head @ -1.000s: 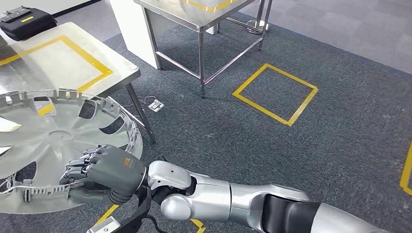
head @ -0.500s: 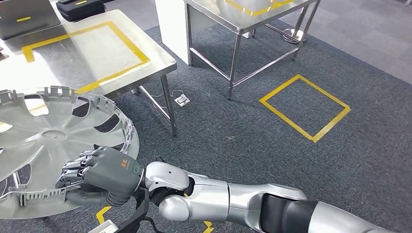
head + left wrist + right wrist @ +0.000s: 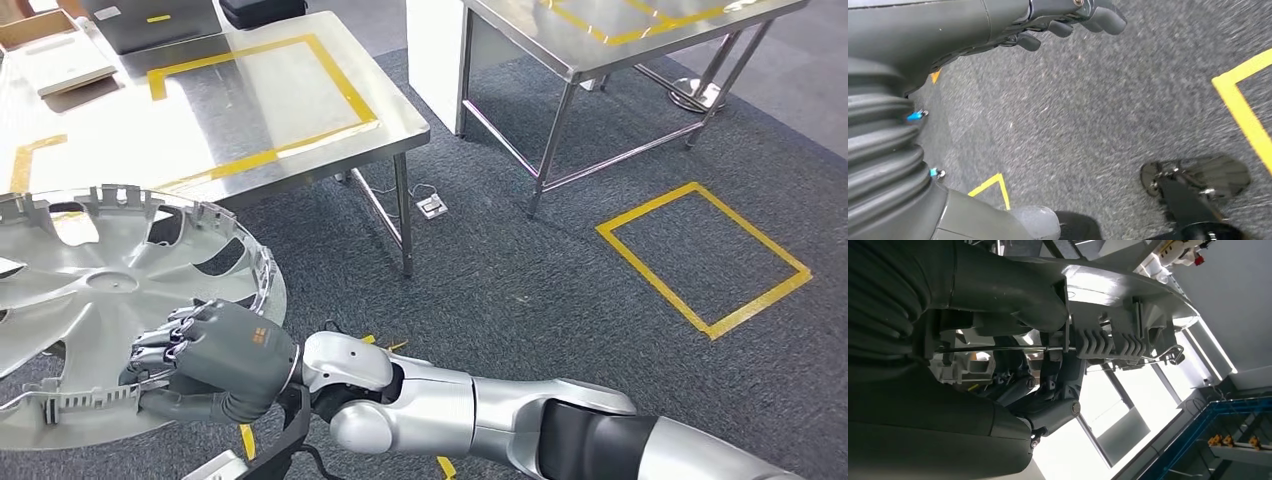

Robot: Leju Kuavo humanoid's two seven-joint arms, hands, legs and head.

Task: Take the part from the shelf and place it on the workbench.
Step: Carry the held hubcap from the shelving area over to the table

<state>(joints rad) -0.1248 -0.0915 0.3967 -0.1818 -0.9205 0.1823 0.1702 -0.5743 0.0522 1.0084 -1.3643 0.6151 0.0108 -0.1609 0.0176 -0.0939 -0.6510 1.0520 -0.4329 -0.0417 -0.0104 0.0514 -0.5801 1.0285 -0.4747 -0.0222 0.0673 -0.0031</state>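
The part point(image 3: 110, 300) is a silver wheel cover, a wide round disc with spokes, openings between them and a ring of small clips and tabs along its rim. It sits at about 9 o'clock in the head view, carried in the air above the grey carpet point(image 3: 560, 290), its far edge just in front of the near edge of the surface point(image 3: 250, 110). I judge it to be light for its size, thin moulded plastic, stiff enough to keep its shape but able to flex and swing when it is held at one point of the rim. The clips look fragile, so pressure on them could snap one. The smooth face may be slippery; the rim with its wire ring and ribs gives a better hold. The right hand point(image 3: 215, 360) grasps the part at its near rim, at about 5 o'clock of the disc, fingers over the top and thumb below. In the right wrist view the thumb point(image 3: 1013, 292) presses on the rim beside a ribbed clip point(image 3: 1108, 337), and the thin wire point(image 3: 998, 348) runs past the fingers. Because the hold is at one edge only, the far side can sag, so a slow, level move to the surface seems wise. The left hand point(image 3: 1063, 22) hangs over the carpet, fingers loosely curled, holding nothing. The surface, with yellow tape marks, lies at 11 o'clock; a second table point(image 3: 620, 40) stands at 1 o'clock.
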